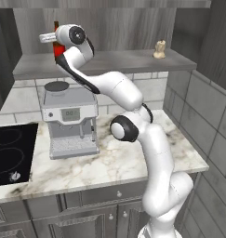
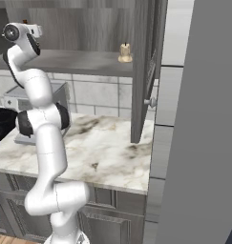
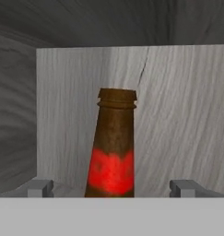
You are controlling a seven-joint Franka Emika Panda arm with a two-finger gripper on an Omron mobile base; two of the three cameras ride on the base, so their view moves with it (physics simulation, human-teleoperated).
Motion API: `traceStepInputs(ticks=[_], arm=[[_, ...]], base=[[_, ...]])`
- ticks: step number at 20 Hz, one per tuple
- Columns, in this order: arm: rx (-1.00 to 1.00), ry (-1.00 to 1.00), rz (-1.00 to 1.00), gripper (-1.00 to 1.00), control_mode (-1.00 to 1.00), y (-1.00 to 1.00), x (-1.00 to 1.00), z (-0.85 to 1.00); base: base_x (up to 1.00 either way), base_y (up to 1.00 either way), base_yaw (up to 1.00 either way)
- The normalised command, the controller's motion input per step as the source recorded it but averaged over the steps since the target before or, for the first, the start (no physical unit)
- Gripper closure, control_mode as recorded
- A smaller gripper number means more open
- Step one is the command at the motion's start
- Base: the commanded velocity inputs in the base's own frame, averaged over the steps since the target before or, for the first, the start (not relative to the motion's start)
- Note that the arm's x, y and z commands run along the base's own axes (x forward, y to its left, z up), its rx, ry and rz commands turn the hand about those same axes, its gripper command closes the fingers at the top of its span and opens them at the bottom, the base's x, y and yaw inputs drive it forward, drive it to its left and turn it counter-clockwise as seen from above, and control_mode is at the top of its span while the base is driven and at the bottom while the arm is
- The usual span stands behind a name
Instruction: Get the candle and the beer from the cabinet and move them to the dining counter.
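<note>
The beer [image 3: 112, 147], a dark brown bottle with a red label, stands upright on the shelf of the open cabinet [image 1: 114, 60], close to the grey wood back wall. My gripper [image 3: 112, 189] is open, with one fingertip [image 3: 39, 188] on each side of the bottle's neck and a gap to either one. In the left base view the beer [image 1: 58, 48] peeks out behind my raised hand at the shelf's left end. The small cream candle [image 1: 159, 49] stands at the shelf's right end, far from the hand, and the right base view has the candle [image 2: 125, 53] too. The dining counter is out of view.
Below the shelf, a grey coffee machine [image 1: 70, 121] stands on a marble worktop [image 1: 119, 162], and a black hob [image 1: 12, 153] lies to its left. The open cabinet door [image 2: 143, 71] hangs at the shelf's right end. A tiled wall [image 1: 198, 111] closes off the right side.
</note>
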Motion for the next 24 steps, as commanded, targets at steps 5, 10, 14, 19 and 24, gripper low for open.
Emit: traceStepInputs(ticks=[5,10,14,19,24], arm=[[0.0,0.0,0.0,-1.0,-1.0,0.0,0.0,0.0],[0.0,0.0,0.0,-1.0,-1.0,0.0,0.0,0.0],[0.0,0.0,0.0,1.0,-1.0,0.0,0.0,0.0],[0.0,0.0,0.0,1.0,-1.0,0.0,0.0,0.0],[0.0,0.0,0.0,1.0,-1.0,0.0,0.0,0.0]], base=[[0.0,0.0,0.0],[0.0,0.0,0.0],[0.0,0.0,0.0],[0.0,0.0,0.0],[0.0,0.0,0.0]])
